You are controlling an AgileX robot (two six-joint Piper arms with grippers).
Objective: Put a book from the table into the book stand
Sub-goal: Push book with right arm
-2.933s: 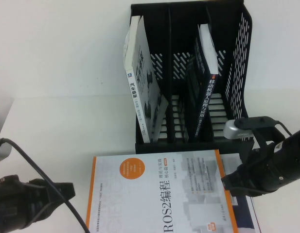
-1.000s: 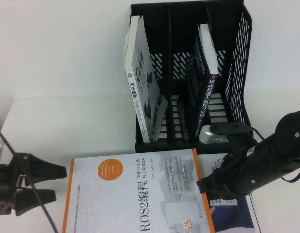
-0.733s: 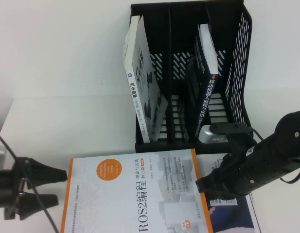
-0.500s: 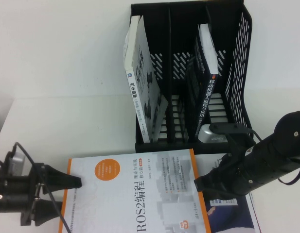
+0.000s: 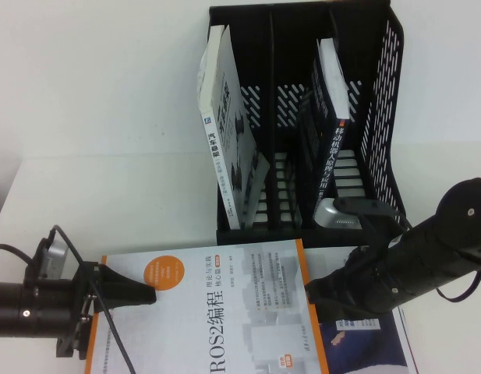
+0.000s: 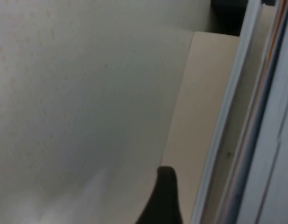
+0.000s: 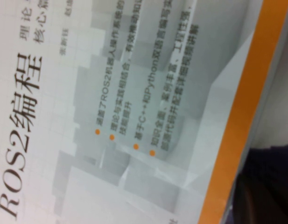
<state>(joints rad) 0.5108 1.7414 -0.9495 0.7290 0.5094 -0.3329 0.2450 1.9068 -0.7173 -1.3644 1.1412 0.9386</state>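
The white, orange-edged book "ROS2" (image 5: pixel 217 312) lies flat at the table's front, partly on a blue book (image 5: pixel 365 343). My left gripper (image 5: pixel 145 304) is open at the book's left edge. Its upper finger (image 5: pixel 131 294) lies over the cover and its lower finger is hidden beneath. In the left wrist view one dark finger (image 6: pixel 165 198) stands apart from the book's edge (image 6: pixel 256 116). My right gripper (image 5: pixel 312 290) looks shut, with its tip against the book's right edge. The cover fills the right wrist view (image 7: pixel 134 102). The black book stand (image 5: pixel 384 93) stands behind.
The stand's left slot holds a leaning white book (image 5: pixel 224 140) and its right slot a dark book (image 5: pixel 331 140). The middle slot holds no book. The right arm's silver wrist camera (image 5: pixel 341 212) sits close to the stand's front. The table's left edge is near the left arm.
The ROS2 book has slid left, pushed by my right gripper. My left gripper has come down and moved right until its fingers straddle the book's left edge.
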